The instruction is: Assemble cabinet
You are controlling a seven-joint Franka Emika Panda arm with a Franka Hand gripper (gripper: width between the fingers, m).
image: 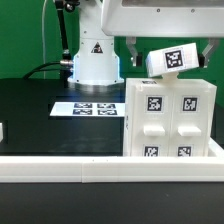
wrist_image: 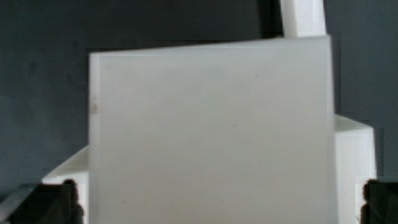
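Large white plastic tagged cabinet (image: 168,125) stands on black table (image: 30,110) at exterior view's right, near flat marker board (image: 90,107); small white tagged panel (image: 176,60) sits tilted on its top; gripper (wrist_image: 214,205) jaws spread wide, white panel between them

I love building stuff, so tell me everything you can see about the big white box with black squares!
The cabinet is a tall white box, plastic-looking, standing upright on the black table at the exterior view's right. Its front carries four black-and-white square tags on its two flat doors. A white rail crosses in front of its base. A smaller tagged white piece sits tilted at its top.
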